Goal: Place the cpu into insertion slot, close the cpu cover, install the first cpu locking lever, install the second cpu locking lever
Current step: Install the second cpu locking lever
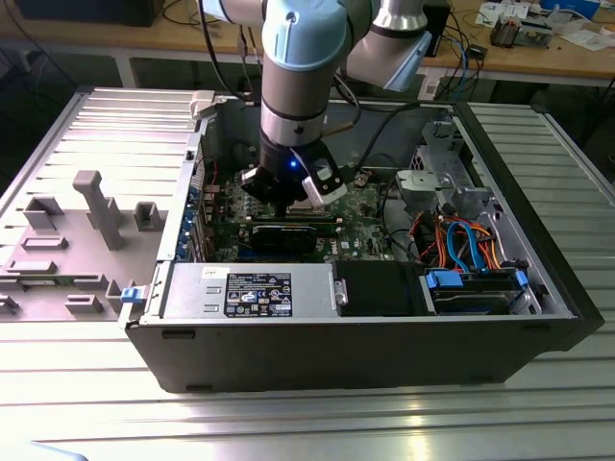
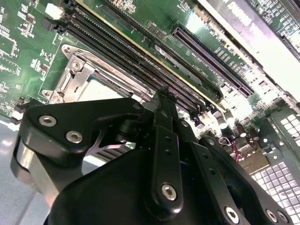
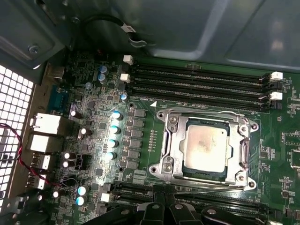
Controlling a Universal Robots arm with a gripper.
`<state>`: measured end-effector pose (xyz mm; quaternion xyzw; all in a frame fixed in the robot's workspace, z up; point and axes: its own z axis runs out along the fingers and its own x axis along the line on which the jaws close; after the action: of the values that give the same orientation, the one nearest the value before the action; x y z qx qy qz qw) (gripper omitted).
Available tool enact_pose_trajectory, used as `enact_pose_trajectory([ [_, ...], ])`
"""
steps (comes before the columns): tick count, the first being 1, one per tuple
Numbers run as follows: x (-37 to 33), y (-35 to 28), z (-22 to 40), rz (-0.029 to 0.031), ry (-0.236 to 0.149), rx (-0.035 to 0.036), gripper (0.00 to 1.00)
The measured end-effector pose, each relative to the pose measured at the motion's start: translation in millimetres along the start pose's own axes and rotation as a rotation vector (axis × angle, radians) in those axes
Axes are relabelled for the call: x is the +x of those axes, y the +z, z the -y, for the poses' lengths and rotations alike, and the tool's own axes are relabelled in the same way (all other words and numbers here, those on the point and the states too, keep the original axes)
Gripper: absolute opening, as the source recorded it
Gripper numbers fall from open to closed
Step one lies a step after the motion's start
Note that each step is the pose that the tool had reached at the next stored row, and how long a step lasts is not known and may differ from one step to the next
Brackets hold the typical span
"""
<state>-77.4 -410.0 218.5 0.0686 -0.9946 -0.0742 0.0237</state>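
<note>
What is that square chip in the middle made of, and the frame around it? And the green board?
The cpu looks like dull silver-grey metal: its flat top shows a faint smudgy sheen. The cpu cover around it seems to be shinier bare metal, catching bright glints along its edges. The board looks like glossy green coated fibreglass or plastic, though the look alone cannot settle which.

The motherboard (image 3: 140, 154) is green with tiny silver dots. The cpu (image 3: 205, 146) is dull silver-grey, inside a shiny grey cpu cover (image 3: 171, 145). The gripper (image 2: 161, 101) is black. The arm (image 1: 298, 48) is light blue and grey.
</note>
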Motion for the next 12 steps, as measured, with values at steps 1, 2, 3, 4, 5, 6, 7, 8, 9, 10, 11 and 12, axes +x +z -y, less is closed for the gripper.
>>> enact_pose_trajectory([
  [1,0.0,0.0,0.0,0.0000,0.000,-0.0005,0.11],
  [2,0.0,0.1,0.0,0.0002,0.000,-0.0017,0.11],
  [3,0.2,0.3,0.2,0.0005,0.000,-0.0035,0.11],
  [4,0.3,0.8,0.2,0.0008,-0.001,-0.0067,0.11],
  [5,0.4,1.4,0.3,0.0011,-0.001,-0.0090,0.11],
  [6,0.6,2.3,0.3,0.0015,-0.001,-0.0111,0.11],
  [7,0.9,3.1,0.5,0.0017,-0.001,-0.0127,0.11],
  [8,1.1,3.8,0.6,0.0018,-0.001,-0.0142,0.11],
  [9,1.5,4.5,0.6,0.0021,-0.001,-0.0165,0.11],
  [10,2.6,5.6,0.6,0.0029,-0.001,-0.0216,0.11],
  [11,3.3,6.1,0.5,0.0033,-0.002,-0.0253,0.11],
  [12,4.5,6.7,0.5,0.0040,-0.003,-0.0311,0.11],
])
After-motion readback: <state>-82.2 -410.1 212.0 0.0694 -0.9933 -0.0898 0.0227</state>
